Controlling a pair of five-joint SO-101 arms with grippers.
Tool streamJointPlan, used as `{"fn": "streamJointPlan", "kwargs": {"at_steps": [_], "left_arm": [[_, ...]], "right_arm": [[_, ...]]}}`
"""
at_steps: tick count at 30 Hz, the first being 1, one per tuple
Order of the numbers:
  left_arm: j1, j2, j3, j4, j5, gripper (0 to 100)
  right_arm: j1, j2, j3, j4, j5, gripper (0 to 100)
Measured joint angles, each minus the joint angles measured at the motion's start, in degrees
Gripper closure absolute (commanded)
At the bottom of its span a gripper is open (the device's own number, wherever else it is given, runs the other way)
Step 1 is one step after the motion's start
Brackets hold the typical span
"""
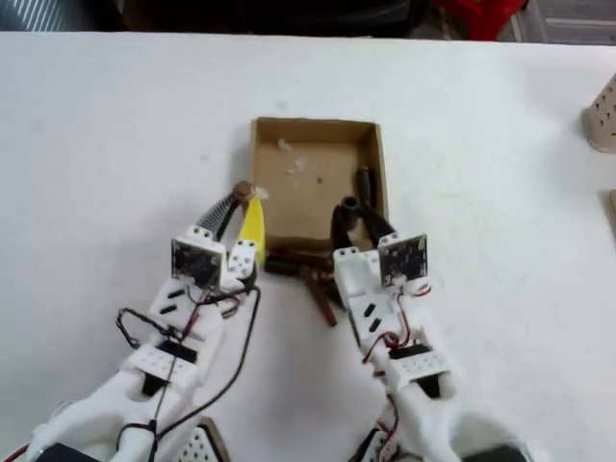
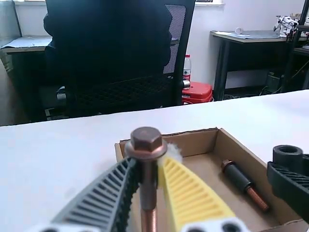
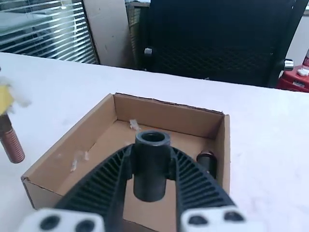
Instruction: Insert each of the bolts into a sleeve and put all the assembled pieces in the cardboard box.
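Note:
My left gripper, with one grey and one yellow finger, is shut on a copper bolt held upright, hex head up, just outside the left wall of the cardboard box. My right gripper is shut on a black sleeve, upright with its bore facing up, over the box's near right part. One assembled bolt and sleeve lies inside the box along its right wall. The bolt and the sleeve stand apart, roughly a box width between them.
Several loose dark bolts and sleeves lie on the white table between the two arms, just in front of the box. A perforated beige block stands at the right edge. A black office chair is beyond the far table edge.

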Motion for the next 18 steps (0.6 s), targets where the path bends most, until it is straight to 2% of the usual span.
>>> {"fn": "streamJointPlan", "kwargs": {"at_steps": [5,10,13,18], "left_arm": [[-0.7,0.0,0.0,0.0,0.0,98],[-2.99,0.0,0.0,0.0,0.18,98],[-4.31,0.0,0.0,0.0,2.99,98],[-6.33,0.0,-0.18,0.0,4.4,98]], "right_arm": [[-0.53,20.04,0.35,-25.05,0.18,98.3],[-5.45,36.75,-0.26,-45.63,0.18,98.3],[-8.26,43.87,-2.02,-50.2,0.18,98.3],[-10.55,46.86,-3.96,-51.43,0.18,98.3]]}}
